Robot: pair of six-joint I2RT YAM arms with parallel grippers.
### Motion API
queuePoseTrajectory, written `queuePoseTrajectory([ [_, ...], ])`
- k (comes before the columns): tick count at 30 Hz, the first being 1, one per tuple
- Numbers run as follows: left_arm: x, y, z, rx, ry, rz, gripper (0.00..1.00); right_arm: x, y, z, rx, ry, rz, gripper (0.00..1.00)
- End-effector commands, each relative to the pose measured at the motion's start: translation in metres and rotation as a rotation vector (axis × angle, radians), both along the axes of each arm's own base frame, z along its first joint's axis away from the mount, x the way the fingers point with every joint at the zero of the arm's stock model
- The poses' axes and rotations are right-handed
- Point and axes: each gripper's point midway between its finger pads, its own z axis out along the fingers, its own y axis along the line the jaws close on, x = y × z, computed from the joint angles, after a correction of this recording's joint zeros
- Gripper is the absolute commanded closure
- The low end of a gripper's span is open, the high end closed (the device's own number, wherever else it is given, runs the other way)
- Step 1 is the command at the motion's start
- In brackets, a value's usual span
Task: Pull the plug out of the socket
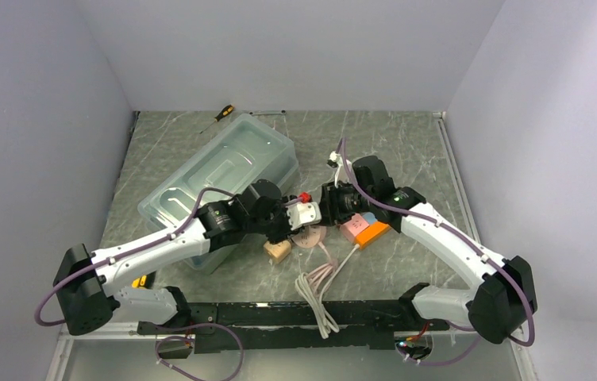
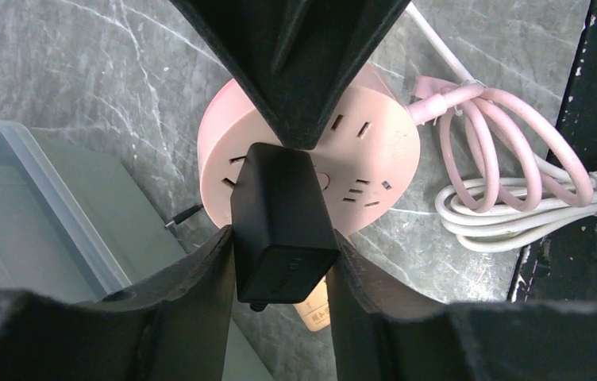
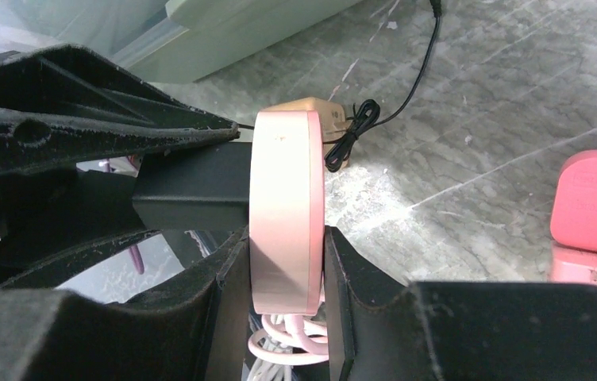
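A black plug (image 2: 279, 214) sits in the face of a round pink socket (image 2: 375, 159). My left gripper (image 2: 283, 270) is shut on the plug's two sides. My right gripper (image 3: 279, 278) is shut on the socket (image 3: 287, 198), pinching it edge-on across front and back and holding it above the table. In the right wrist view the plug (image 3: 192, 190) still touches the socket's face, with my left fingers (image 3: 81, 103) around it. In the top view both grippers meet at the table's middle, left (image 1: 291, 218) and right (image 1: 329, 208), with the socket (image 1: 309, 236) just below them.
A clear plastic bin (image 1: 216, 178) lies behind and partly under my left arm. Coiled pink and white cables (image 1: 319, 286) trail toward the near edge. A beige block (image 1: 278, 248) and pink and orange boxes (image 1: 363, 230) lie close by. A screwdriver (image 1: 220, 115) lies at the back.
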Motion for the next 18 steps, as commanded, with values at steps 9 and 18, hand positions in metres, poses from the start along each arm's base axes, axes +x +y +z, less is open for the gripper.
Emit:
queuePoseTrajectory([
  [9,-0.007,-0.021,0.012,-0.065,0.056,-0.037,0.93,0.001,0.016,0.028,0.084,0.02,0.017,1.0],
  [18,-0.003,-0.026,0.008,-0.081,0.072,0.009,1.0,0.021,0.007,0.014,0.037,0.042,-0.146,1.0],
])
